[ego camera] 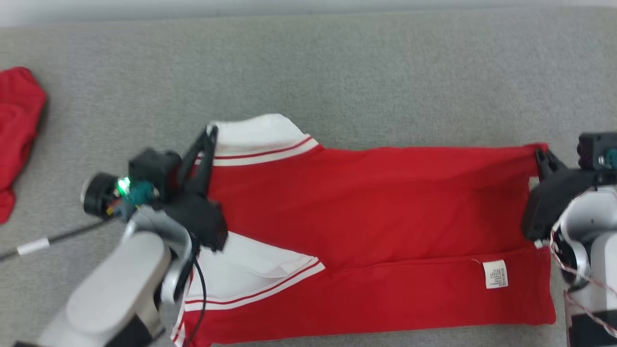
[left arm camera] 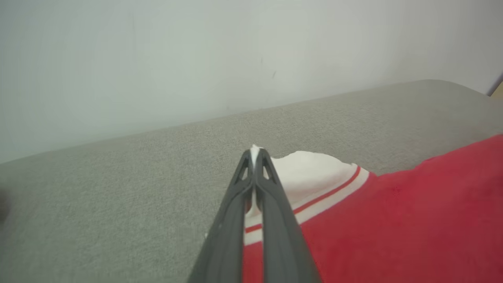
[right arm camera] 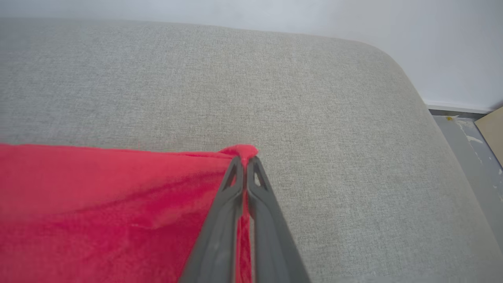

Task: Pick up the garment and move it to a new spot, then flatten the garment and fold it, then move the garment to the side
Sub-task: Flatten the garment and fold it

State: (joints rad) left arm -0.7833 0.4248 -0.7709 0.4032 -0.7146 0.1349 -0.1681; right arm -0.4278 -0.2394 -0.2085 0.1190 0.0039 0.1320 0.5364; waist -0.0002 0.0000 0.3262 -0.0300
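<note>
Head view, left to right: one spare red cloth (ego camera: 17, 125) is lying bunched at the far left edge of the grey cushion (ego camera: 337, 72), well apart from everything else. One dark cable (ego camera: 72, 235) carrying one white tag is trailing across the cushion near the left arm.

Two grippers are showing. The left gripper (ego camera: 211, 130) is pinching the far corner of a white sleeve (ego camera: 255, 135), fingers pressed together on the fabric. In the left wrist view a bit of white cloth is poking out between the tips.

One garment (ego camera: 376, 207), red, is lying stretched sideways across the middle of the cushion, with the sleeve end at the left and the hem at the right. Two white sleeves are counting up, each with red stripes, and the second sleeve (ego camera: 250, 270) is sitting nearer the robot. An upper layer is lying over a lower one, leaving a near strip showing. One white label (ego camera: 495, 273) is sitting on that strip, toward the right.

The right gripper (ego camera: 540, 154) is clamping the far right corner of the garment, fingers closed on red fabric. In the right wrist view a red tuft is sticking out past the tips.
</note>
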